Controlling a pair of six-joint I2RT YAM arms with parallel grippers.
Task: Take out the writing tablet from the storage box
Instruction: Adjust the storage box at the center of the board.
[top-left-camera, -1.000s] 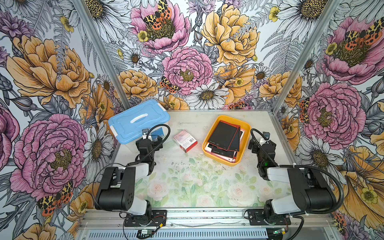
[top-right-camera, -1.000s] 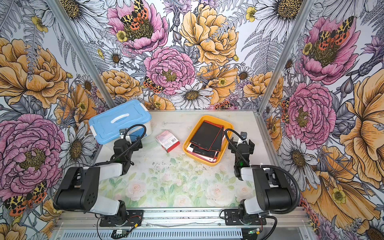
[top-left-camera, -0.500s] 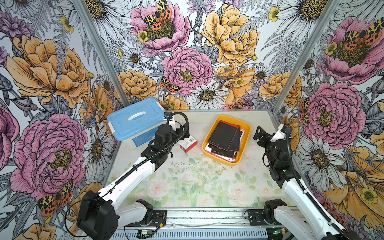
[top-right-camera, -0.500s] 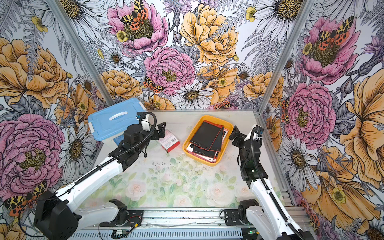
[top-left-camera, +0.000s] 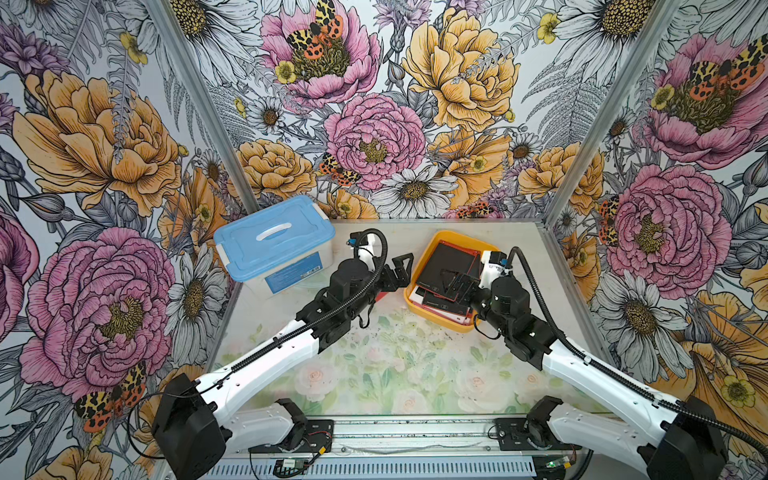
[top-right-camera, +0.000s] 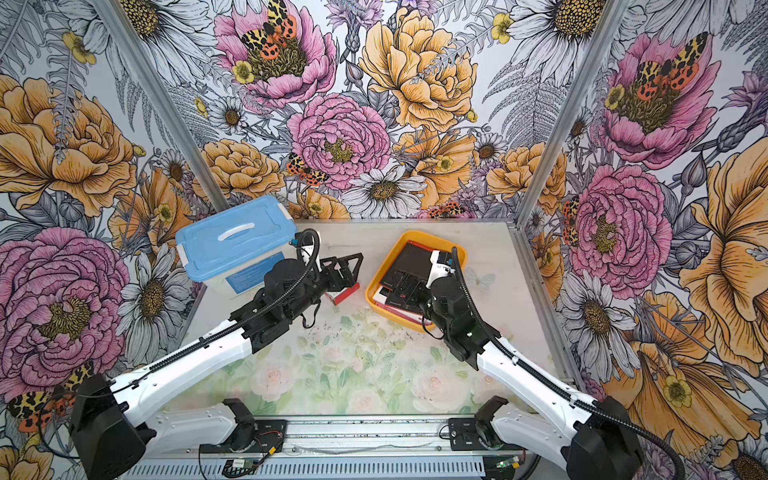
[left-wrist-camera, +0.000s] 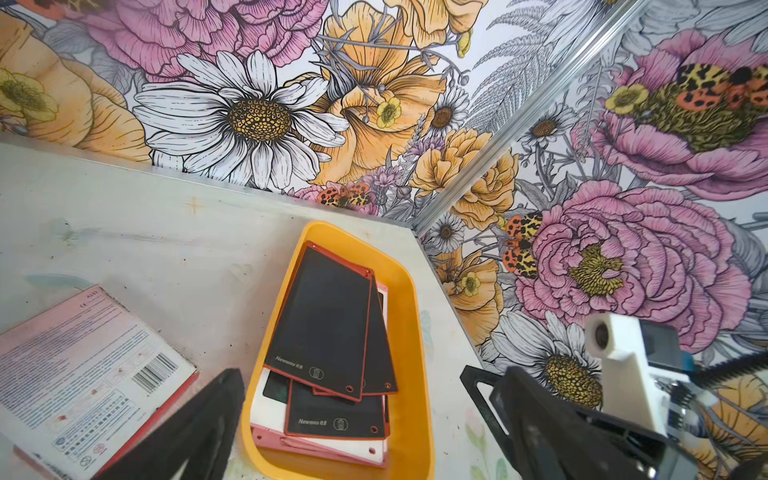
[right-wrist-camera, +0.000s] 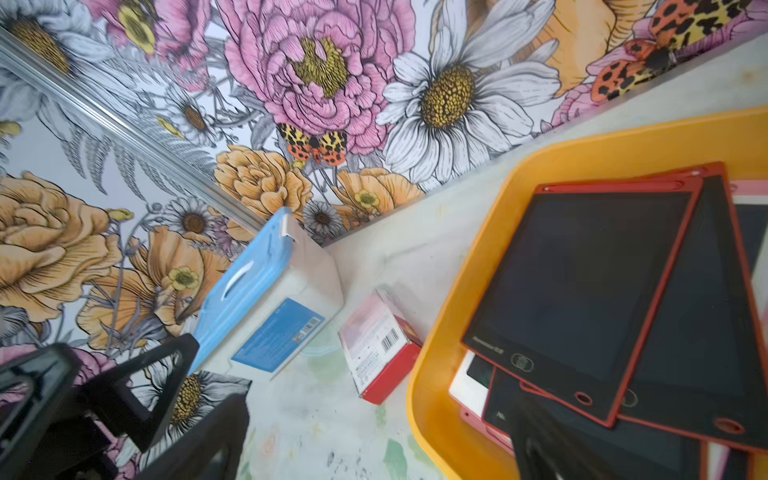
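Top view: two white-and-black arms reach from the near edge of the counter (top-left-camera: 395, 365) toward its far half. The left claw (top-left-camera: 398, 272), jaws apart and empty, hangs above a red-and-white carton (top-right-camera: 343, 293), just beside the storage box (top-left-camera: 440, 325). The right claw (top-left-camera: 457, 282), jaws likewise spread and gripping nothing, is poised over the box's near end, above the stacked tablets; whether it touches them cannot be told. Left wrist view: the yellow-orange box holds several tablets fanned in a loose pile. The top writing tablet (left-wrist-camera: 324, 316), black with a red frame, lies flat on the others, with white and pink ones lowest. Right wrist view: farther back, on the left arm's side, a translucent box with blue lid (top-left-camera: 274, 237) stands near the corner of the flowered walls.
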